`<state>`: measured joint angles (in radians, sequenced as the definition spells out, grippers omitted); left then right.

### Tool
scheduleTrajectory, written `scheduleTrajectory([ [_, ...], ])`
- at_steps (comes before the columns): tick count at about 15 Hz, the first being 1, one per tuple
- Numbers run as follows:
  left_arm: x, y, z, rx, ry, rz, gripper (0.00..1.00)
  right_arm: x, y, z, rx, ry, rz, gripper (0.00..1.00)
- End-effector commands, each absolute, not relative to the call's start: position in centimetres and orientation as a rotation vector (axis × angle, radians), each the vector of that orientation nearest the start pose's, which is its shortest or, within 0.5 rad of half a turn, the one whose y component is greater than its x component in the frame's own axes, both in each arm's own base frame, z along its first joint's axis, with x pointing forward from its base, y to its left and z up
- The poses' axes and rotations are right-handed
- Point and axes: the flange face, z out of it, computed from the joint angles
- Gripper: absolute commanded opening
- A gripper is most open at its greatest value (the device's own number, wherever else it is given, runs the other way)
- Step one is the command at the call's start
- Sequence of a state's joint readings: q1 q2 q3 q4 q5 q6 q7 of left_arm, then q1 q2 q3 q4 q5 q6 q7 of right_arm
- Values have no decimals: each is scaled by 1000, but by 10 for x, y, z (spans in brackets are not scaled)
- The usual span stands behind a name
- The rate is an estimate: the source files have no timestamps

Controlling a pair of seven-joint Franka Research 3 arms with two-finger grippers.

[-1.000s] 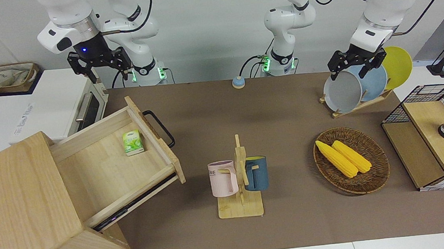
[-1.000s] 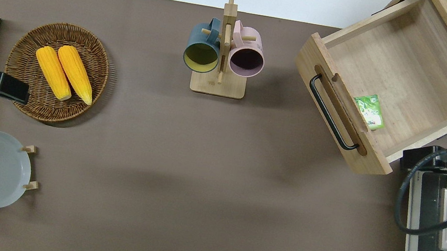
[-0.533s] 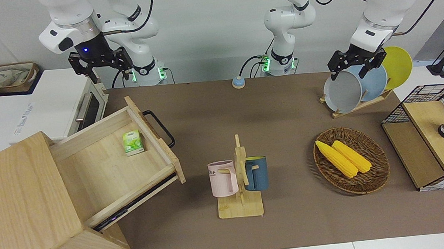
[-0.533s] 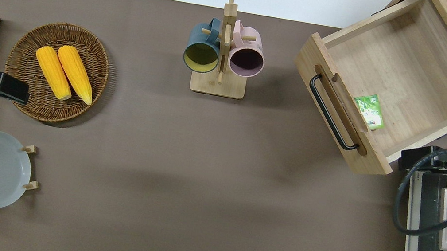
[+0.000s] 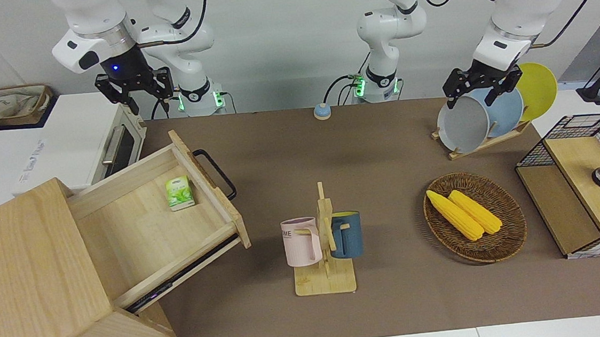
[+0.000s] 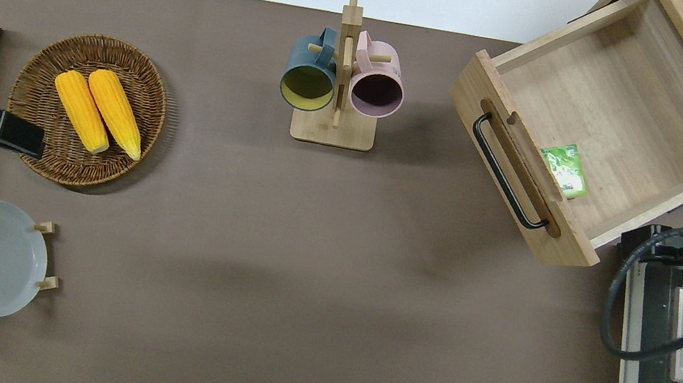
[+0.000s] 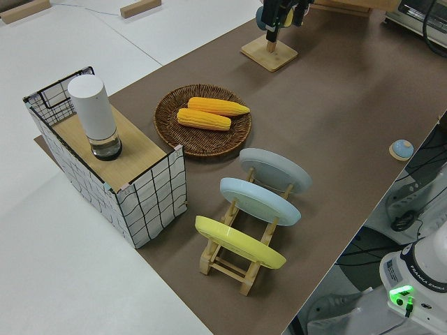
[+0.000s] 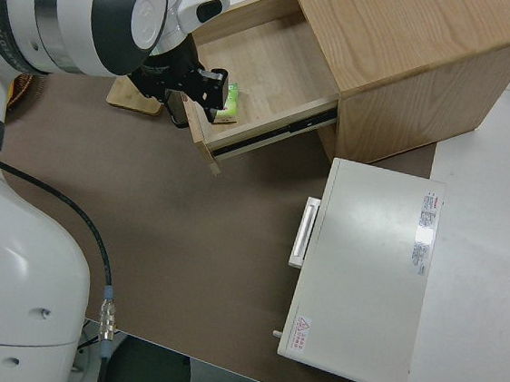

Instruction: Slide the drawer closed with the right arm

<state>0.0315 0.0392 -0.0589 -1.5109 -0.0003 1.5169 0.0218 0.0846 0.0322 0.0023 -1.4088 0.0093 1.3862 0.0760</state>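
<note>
The drawer (image 5: pixel 146 226) is pulled well out of the big pale wooden box (image 5: pixel 25 286) at the right arm's end of the table. Its black bar handle (image 5: pixel 215 172) faces the table's middle. A small green packet (image 5: pixel 179 192) lies inside, just inside the drawer's front panel. The drawer also shows in the overhead view (image 6: pixel 621 112) and the right side view (image 8: pixel 263 73). My right gripper (image 5: pixel 146 101), blue light at its wrist, is open and empty in the air. In the overhead view it (image 6: pixel 638 242) is over the gap between the drawer's near corner and the toaster oven. My left arm is parked.
A white toaster oven (image 5: pixel 89 142) stands beside the drawer, nearer to the robots. A mug rack (image 5: pixel 323 241) with two mugs stands mid-table. A basket of corn (image 5: pixel 474 216), a plate rack (image 5: pixel 480 117) and a black-wire box (image 5: pixel 585 183) are toward the left arm's end.
The right gripper has turned a little at the wrist and shifted very slightly toward the table's middle. The drawer and the left arm have not moved.
</note>
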Motion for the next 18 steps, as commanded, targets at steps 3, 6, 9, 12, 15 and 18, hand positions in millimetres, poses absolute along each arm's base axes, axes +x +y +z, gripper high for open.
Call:
scheduleTrajectory([
  [3,563,-13,630,-3126,92,60,993,543,48,667,-3129,-52,90,0],
  [6,563,-13,630,-3126,92,60,993,542,49,667,-3129,-54,86,0],
  [9,563,-13,629,-3126,92,62,993,541,63,675,-3128,-48,62,0],
  [12,563,-13,629,-3126,92,62,993,535,94,684,-3126,83,36,0],
  [15,563,-13,629,-3126,92,62,993,530,130,686,-3110,216,27,0],
  [18,563,-13,629,-3126,92,62,993,526,167,678,-3099,384,42,0],
])
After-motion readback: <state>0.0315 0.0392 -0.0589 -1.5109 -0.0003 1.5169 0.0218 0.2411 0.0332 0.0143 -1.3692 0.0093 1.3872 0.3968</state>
